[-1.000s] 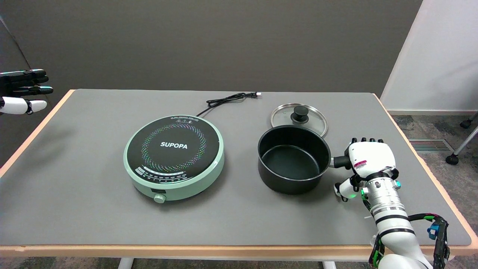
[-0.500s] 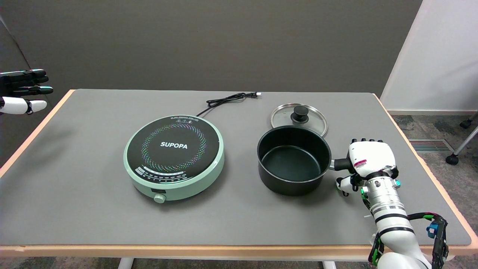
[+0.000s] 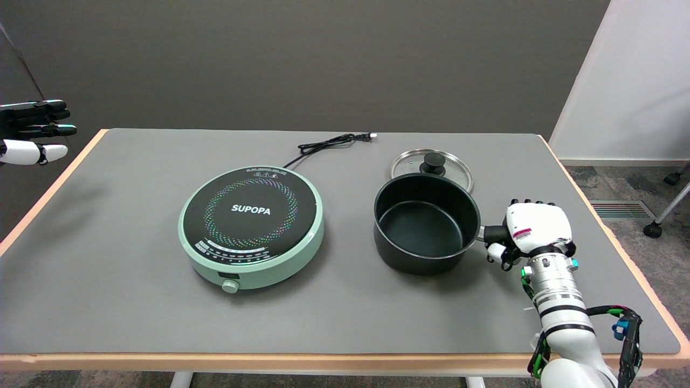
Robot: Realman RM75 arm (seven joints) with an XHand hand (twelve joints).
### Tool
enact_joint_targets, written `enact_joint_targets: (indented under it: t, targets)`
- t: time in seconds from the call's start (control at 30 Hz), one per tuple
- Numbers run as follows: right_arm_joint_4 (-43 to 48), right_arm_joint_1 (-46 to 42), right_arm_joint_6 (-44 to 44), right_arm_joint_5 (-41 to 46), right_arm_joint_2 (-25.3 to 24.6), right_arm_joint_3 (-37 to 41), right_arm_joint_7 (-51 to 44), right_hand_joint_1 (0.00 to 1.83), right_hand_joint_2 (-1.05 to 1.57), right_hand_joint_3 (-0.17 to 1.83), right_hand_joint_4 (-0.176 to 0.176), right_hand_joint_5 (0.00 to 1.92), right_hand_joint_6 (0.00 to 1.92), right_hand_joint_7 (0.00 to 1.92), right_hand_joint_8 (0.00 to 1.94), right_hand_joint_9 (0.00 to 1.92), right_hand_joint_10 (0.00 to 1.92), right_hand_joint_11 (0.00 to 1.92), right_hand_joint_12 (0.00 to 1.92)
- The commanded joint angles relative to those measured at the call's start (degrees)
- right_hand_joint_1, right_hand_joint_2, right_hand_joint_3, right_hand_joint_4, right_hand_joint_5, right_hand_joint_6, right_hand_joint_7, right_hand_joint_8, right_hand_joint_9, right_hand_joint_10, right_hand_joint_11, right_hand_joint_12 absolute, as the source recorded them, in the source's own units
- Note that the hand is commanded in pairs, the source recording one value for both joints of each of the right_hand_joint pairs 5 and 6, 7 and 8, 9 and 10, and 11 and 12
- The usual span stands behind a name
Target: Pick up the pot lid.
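Right hand (image 3: 531,229) apparently clasping pot handle (image 3: 491,233), black pot (image 3: 426,223) partly before glass lid (image 3: 431,168).

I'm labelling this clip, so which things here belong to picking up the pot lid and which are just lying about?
Job:
pot lid, flat on the table behind the pot
right hand, gripping the pot's handle

Bystanders:
black pot
green induction cooker
its power cord

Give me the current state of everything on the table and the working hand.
pot lid: flat on the table behind the pot, knob up, untouched.
pot: uncovered, empty, held by its handle.
right hand: grips the pot handle.
induction cooker: display lit, nothing on it.
power cord: plug lying loose on the table.
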Motion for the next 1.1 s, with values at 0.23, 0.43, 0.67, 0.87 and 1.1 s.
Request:
enact_joint_targets:
  t: [0.23, 0.43, 0.67, 0.87, 1.1]
  targets:
    - [-1.2, 2.1, 1.5, 3.7, 0.6, -0.5, 0.4, 0.9, 1.32, 0.61, -0.076, 1.8, 1.8, 1.8, 1.8, 1.8, 1.8, 1.8, 1.8]
    - [0.2, 5.8, 0.7, 3.7, 1.9, -0.5, 0.4, 0.91, 1.33, 0.7, -0.076, 1.8, 1.8, 1.8, 1.8, 1.8, 1.8, 1.8, 1.8]
    - [2.6, 12.1, 0.1, 3.6, 5.2, -1.4, 0.4, 0.92, 1.34, 0.74, -0.076, 1.8, 1.8, 1.8, 1.8, 1.8, 1.8, 1.8, 1.8]
    - [3.4, 18.7, -5.8, 3.7, 8.9, -1.7, 0.5, 0.92, 1.34, 0.75, -0.078, 1.79, 1.79, 1.79, 1.79, 1.79, 1.79, 1.79, 1.79]
    - [0.8, 30.2, -20.2, 8.1, 12.2, -3.5, 0.5, 0.92, 1.34, 0.77, -0.078, 1.79, 1.79, 1.79, 1.79, 1.79, 1.79, 1.79, 1.79]
